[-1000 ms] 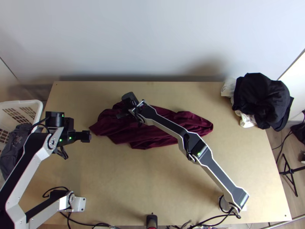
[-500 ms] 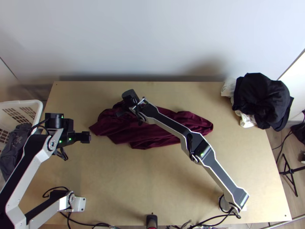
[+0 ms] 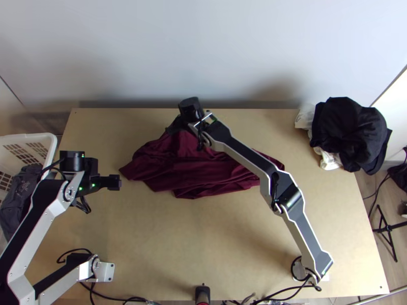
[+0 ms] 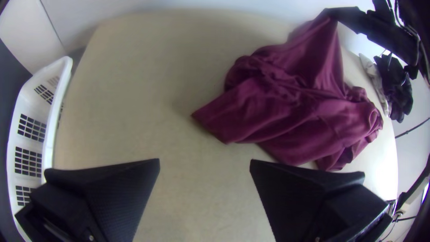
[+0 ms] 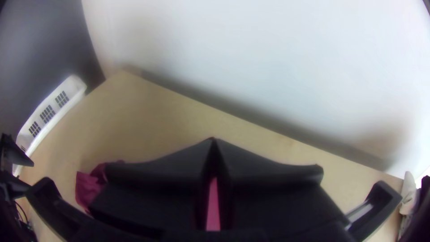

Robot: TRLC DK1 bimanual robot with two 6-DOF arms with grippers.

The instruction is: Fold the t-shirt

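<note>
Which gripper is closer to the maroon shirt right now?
Right. The right gripper is shut on a raised part of the maroon shirt; the left gripper is open, off the shirt's left end in the top view.

you have the maroon t-shirt [image 3: 188,170] bunched on the counter [image 3: 203,239], your right gripper [image 3: 175,125] at its far edge, your left gripper [image 3: 118,182] near its left end, dark clothes [image 3: 346,129] at the far right corner.
</note>
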